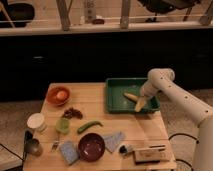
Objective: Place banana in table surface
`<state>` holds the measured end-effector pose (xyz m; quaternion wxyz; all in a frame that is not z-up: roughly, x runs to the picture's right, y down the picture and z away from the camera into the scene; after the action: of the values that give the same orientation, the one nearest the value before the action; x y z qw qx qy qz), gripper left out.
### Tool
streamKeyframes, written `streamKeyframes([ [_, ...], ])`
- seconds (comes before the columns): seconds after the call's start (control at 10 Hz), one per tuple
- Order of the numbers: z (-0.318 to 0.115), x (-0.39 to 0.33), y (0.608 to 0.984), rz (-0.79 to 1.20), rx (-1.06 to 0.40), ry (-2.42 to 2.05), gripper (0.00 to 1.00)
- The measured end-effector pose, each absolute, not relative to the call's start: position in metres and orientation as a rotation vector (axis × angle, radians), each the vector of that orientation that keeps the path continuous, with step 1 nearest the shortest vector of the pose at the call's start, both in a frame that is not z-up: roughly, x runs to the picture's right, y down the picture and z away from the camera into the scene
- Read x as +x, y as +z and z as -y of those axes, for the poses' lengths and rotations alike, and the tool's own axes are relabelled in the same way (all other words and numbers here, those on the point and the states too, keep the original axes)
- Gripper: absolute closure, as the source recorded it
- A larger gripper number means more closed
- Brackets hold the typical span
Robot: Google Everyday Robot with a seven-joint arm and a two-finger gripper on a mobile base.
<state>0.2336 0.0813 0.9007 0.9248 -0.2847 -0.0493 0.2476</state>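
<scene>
Over the green tray (116, 98), my hand (140, 104) hangs just beside the banana (130, 96), low enough to lift it onto the table (142, 127); clenched or released, I cannot tell.

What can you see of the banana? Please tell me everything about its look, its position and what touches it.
The banana is a small, pale-yellow, slightly curved fruit and looks whole. It lies flat inside the dark-green tray, in the right half, running diagonally from upper left to lower right. Its lower right end meets the end effector, which reaches down into the tray from the right. Whether it is gripped cannot be told. It is not yet on the wooden table surface.
</scene>
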Motion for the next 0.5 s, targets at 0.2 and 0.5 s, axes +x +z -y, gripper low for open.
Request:
streamKeyframes([
  [0.2, -0.082, 0.234, 0.901, 0.102, -0.585, 0.508, 0.23],
  [0.5, -0.094, 0.226, 0.872, 0.195, -0.595, 0.455, 0.2],
])
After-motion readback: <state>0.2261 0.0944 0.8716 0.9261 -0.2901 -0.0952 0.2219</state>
